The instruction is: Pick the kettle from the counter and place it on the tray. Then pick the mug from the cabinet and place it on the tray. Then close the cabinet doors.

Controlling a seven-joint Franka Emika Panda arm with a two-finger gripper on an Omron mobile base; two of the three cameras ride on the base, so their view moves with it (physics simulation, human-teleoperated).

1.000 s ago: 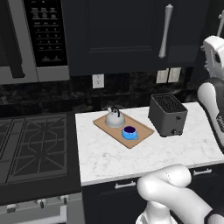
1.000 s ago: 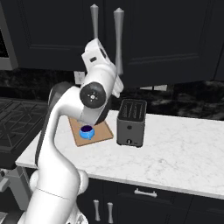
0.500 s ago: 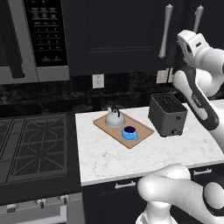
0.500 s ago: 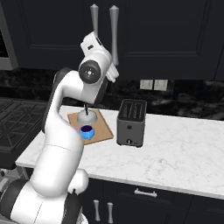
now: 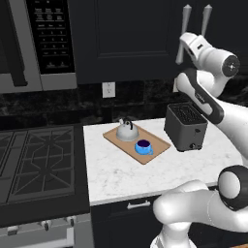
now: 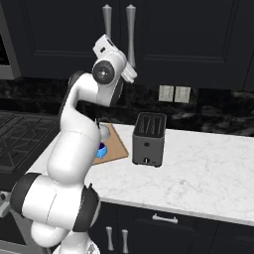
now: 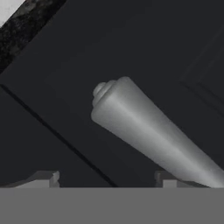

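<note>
The silver-grey kettle [image 5: 127,131] and the blue mug [image 5: 143,147] both stand on the wooden tray [image 5: 155,140] on the white counter [image 5: 145,179]. In the right base view the arm hides part of the kettle [image 6: 104,132], and the mug [image 6: 101,151] peeks out from behind the arm. Both cabinet doors [image 5: 131,38] look shut, their pale handles [image 5: 186,29] side by side. My gripper [image 5: 193,42] is raised against the right door. In the hand view the gripper [image 7: 107,179] is open, and the lower end of a bar handle [image 7: 131,116] lies just ahead of it.
A black toaster [image 5: 186,127] stands on the counter right of the tray. The stovetop [image 5: 38,160] lies to the left, with the microwave [image 5: 34,43] above it. Wall outlets [image 6: 173,93] sit on the dark backsplash.
The arm has swung from the far right up to the cabinet doors. The right door's handle has drawn back level with the left one.
</note>
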